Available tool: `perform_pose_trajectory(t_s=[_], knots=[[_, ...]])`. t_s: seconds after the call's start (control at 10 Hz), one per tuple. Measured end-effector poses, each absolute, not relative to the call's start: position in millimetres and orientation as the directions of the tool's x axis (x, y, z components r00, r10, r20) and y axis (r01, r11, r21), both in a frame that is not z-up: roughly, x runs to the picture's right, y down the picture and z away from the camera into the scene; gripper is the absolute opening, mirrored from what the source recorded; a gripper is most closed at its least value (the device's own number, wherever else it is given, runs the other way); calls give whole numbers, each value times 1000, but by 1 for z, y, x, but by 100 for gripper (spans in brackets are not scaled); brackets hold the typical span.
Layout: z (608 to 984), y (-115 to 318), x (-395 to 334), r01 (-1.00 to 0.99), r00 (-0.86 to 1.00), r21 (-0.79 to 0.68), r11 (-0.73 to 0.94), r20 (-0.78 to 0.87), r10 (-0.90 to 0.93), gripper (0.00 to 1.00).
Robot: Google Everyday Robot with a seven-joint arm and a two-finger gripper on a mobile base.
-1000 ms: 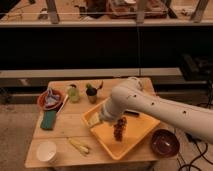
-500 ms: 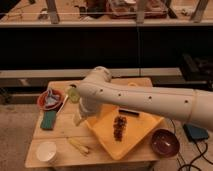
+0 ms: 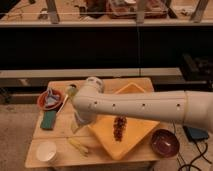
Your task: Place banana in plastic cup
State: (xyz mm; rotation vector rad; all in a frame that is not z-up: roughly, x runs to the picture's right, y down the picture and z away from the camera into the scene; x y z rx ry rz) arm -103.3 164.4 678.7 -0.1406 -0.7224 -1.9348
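At the front left of the bench (image 3: 61, 136), a white cup (image 3: 46, 151) is standing. The banana (image 3: 79, 146) is lying just right of it, near the front edge. A dark bowl (image 3: 165, 142) is sitting at the front right. A yellow tray (image 3: 131, 142) is resting mid-bench. The gripper (image 3: 76, 126) is hanging between a green sponge (image 3: 49, 120) and the tray, just beyond the banana; whether the jaws are spread or closed cannot be told. The plastic cup (image 3: 70, 92) is standing at the far left, partly behind the arm (image 3: 145, 106).
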Motion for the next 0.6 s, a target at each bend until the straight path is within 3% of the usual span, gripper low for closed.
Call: perform_pose_trajectory(t_s=[0.6], knots=[[658, 180, -127, 823, -522, 442, -358, 337, -784, 64]])
